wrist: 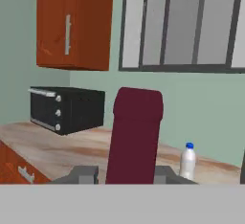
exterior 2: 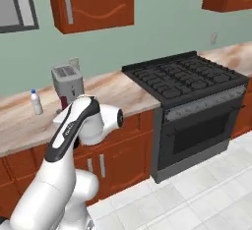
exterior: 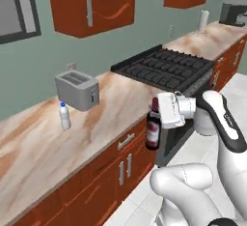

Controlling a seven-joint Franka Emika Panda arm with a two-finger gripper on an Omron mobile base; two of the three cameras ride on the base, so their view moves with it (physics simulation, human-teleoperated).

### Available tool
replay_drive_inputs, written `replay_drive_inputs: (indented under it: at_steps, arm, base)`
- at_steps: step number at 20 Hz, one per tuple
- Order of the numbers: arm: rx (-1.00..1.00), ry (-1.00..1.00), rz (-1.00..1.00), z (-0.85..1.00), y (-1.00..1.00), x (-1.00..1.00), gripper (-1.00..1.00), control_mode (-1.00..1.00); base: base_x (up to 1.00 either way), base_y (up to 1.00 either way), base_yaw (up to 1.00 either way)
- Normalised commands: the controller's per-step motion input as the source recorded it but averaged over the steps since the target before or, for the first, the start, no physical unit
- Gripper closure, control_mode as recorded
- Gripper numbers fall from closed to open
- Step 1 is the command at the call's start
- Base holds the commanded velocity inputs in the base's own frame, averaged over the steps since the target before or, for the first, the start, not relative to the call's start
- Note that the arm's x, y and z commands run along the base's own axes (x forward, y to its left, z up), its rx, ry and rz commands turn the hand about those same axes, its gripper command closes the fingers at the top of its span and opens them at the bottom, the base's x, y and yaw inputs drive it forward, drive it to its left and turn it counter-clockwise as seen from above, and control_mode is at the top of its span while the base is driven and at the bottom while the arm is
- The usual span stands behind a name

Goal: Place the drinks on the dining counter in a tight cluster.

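I've got the pincer (exterior: 159,111) clamped on the dark wine bottle with maroon label (exterior: 153,129), hanging off the marbled tabletop (exterior: 43,143) edge. Glass: heavy, slick, fragile; neck grip looks okay.

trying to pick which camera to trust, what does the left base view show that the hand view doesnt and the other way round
Left base view alone: the toaster, the black stove top, and the whole wine bottle held in the shut gripper, off the counter's front edge. Hand view alone: a black countertop oven. Both share: the wine bottle, the small white bottle standing on the marbled counter, and orange wall cabinets.
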Motion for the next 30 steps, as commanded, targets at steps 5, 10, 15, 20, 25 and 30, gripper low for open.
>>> replay_drive_inputs:
  at_steps: [5, 10, 15, 20, 25, 30]
  arm:
    - [0.0, 0.0, 0.0, 0.0, 0.0, 0.0, 1.0, 1.0]
    - [0.0, 0.0, 0.0, 0.0, 0.0, 0.0, 1.0, 1.0]
    - [0.0, 0.0, 0.0, 0.0, 0.0, 0.0, 1.0, 1.0]
    - [0.0, 0.0, 0.0, 0.0, 0.0, 0.0, 1.0, 1.0]
    - [0.0, 0.0, 0.0, 0.0, 0.0, 0.0, 1.0, 1.0]
    - [0.0, 0.0, 0.0, 0.0, 0.0, 0.0, 1.0, 1.0]
  base:
    - [0.0, 0.09, -0.96]
    - [0.0, 0.09, -0.96]
    - [0.0, 0.07, -0.95]
    - [0.17, 0.05, -0.79]
    - [0.56, 0.13, -0.46]
    - [0.87, 0.1, -0.09]
